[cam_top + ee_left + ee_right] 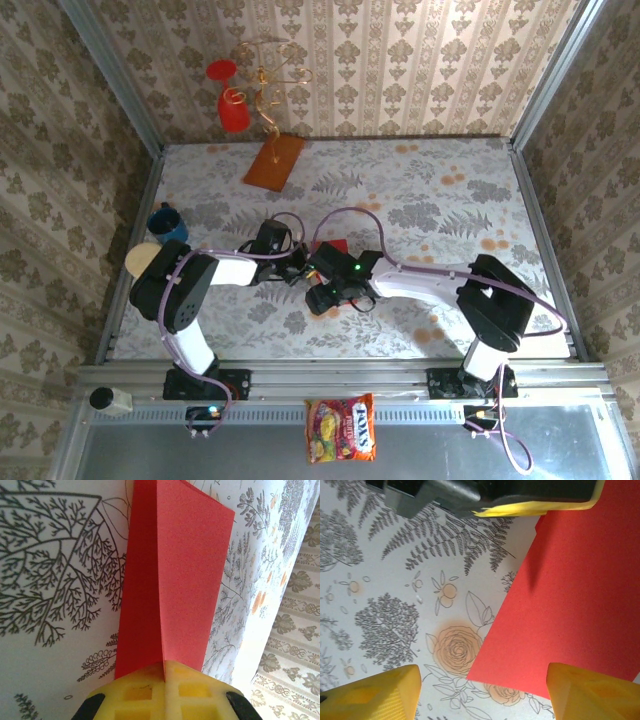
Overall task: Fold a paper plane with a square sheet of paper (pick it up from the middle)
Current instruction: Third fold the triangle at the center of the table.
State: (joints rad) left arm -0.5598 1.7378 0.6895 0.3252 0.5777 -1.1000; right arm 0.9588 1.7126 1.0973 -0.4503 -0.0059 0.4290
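A: Where is the red sheet (pixel 180 570) now?
B: Near the middle of the table (pixel 450 200), between the two wrists. In the left wrist view it runs from the yellow pads (pixel 135 690) toward 12 o'clock, folded, with one long crease down its length.
A: And the left gripper (pixel 164 666)?
B: Its jaws are pressed together on the near edge of the sheet.
A: The right gripper (pixel 482 692)?
B: Its fingers (pixel 375 695) stand wide apart and hold nothing. In its view the sheet is at 2 o'clock, and the left gripper touches it at 12 o'clock.
A: Anything else?
B: An orange-brown board (pixel 274 162), at 11 o'clock from the sheet, well apart.
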